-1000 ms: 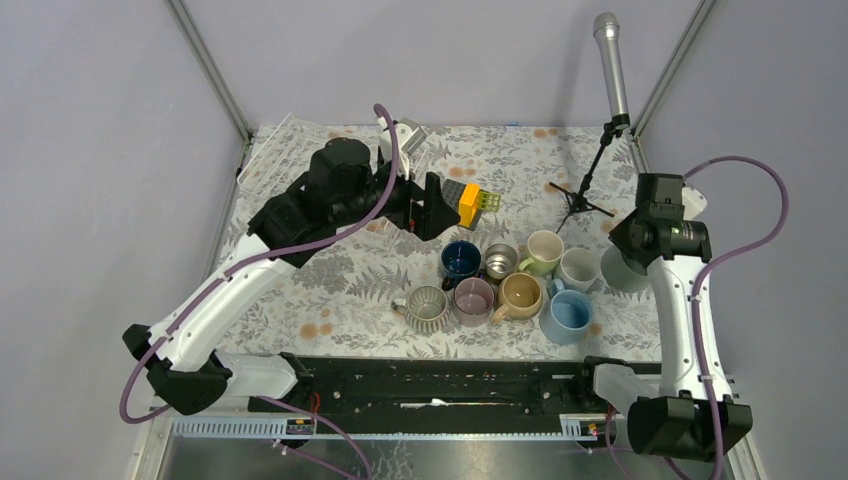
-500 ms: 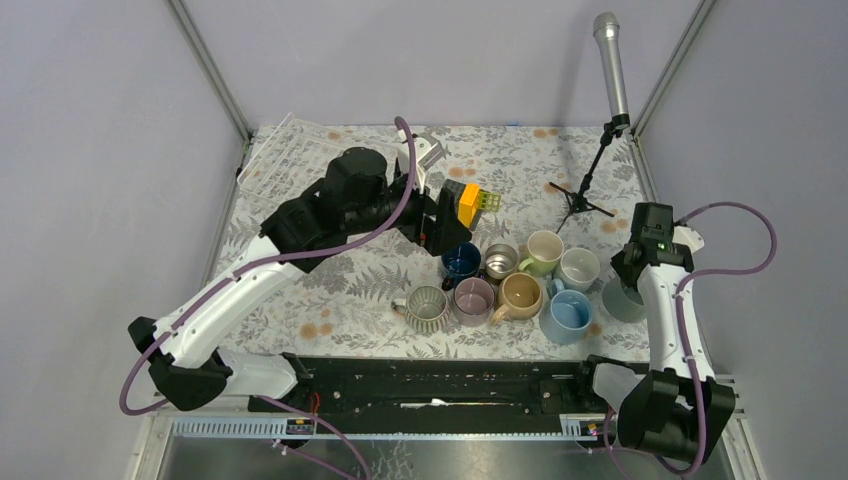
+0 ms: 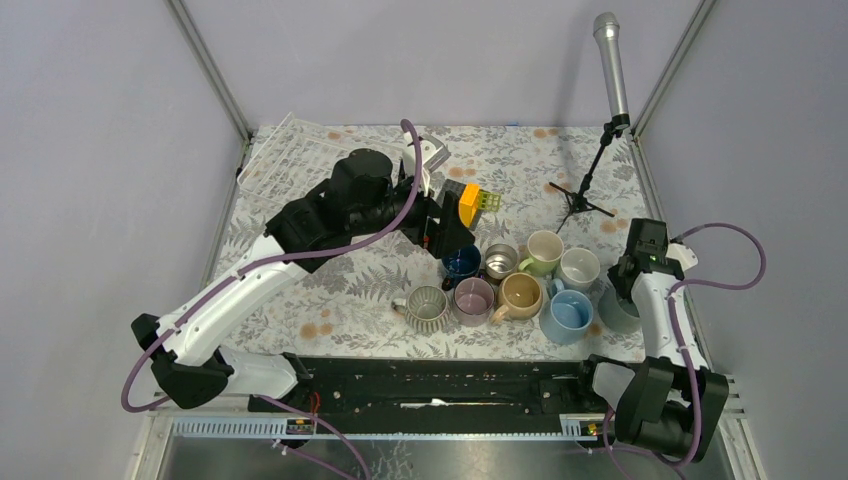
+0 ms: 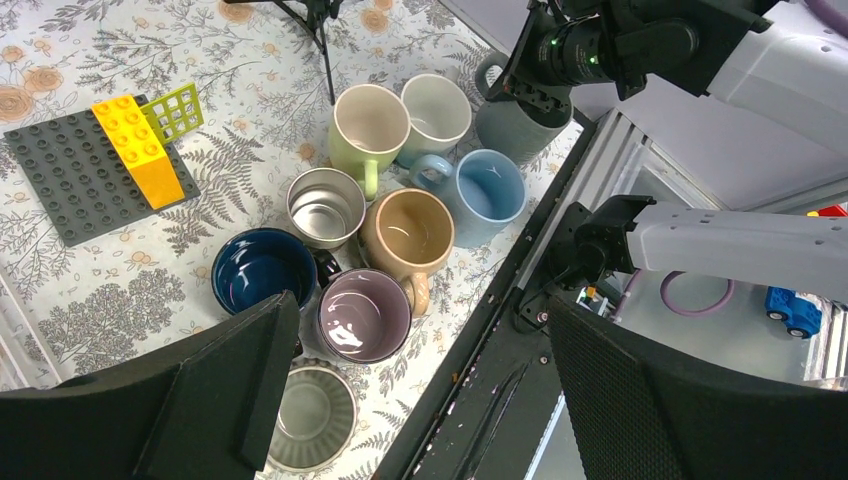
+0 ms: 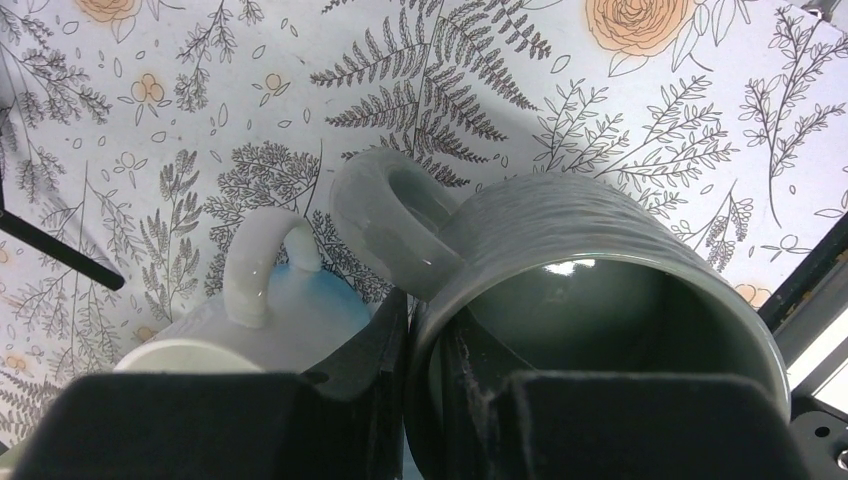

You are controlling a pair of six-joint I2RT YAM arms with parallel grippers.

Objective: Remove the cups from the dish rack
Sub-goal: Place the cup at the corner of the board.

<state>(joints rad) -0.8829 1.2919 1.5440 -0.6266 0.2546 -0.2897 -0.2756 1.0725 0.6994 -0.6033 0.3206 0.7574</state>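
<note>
We pinch the grey mug [image 5: 600,290] by its rim with our right gripper [image 5: 422,365]; it looks hard, slick, breakable; left gripper [image 4: 425,385] spread, empty

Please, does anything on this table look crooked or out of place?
The dish rack in the far left corner lies skewed, not square with the table. A dark studded plate carrying a yellow block and a green grid piece also seems foreign among dishware.
</note>
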